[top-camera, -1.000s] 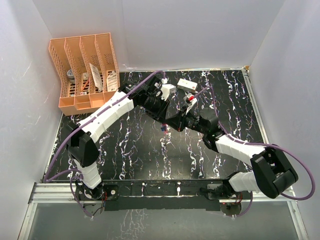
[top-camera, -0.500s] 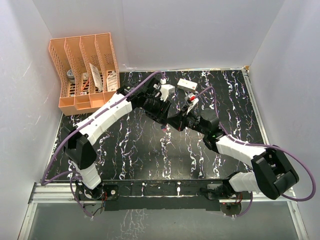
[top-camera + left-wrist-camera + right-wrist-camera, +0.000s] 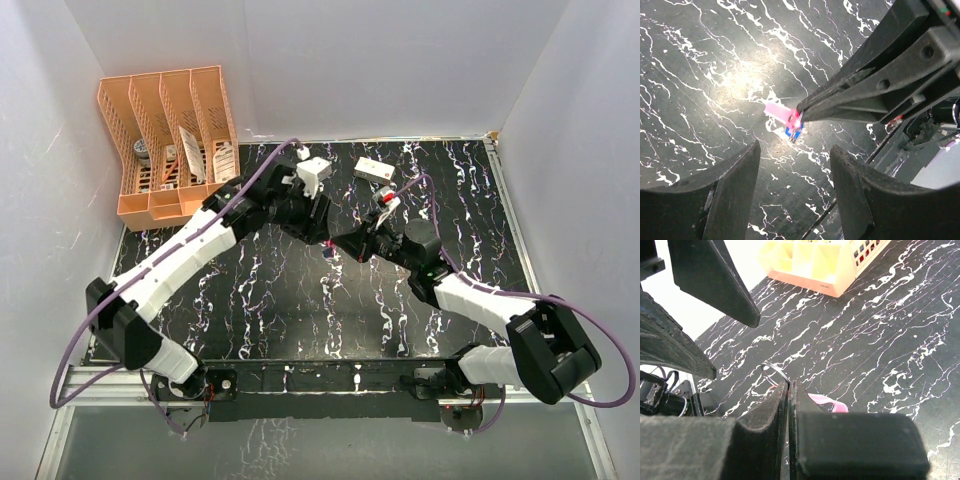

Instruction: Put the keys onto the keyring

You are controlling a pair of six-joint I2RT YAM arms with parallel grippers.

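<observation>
Right gripper point(image 3: 788, 383) jaws pressed shut on the thin wire keyring point(image 3: 773, 370), with pink key point(image 3: 780, 111) and blue key point(image 3: 795, 132) bunched at its tip near the middle of the table point(image 3: 700, 75), and left gripper point(image 3: 795, 150) jaws apart and empty just over them; judged light, stiff, slippery, so pinch each key by its flat head.

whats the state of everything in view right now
left end effector: open, empty, over the keys
right end effector: shut on the keyring
keyring: pinched, loop sticking out past the tip
pink key: at the right end effector's tip; on the ring or not, cannot tell
blue key: just under the pink key
box: lying flat, untouched
organizer: upright, slots partly filled
</observation>
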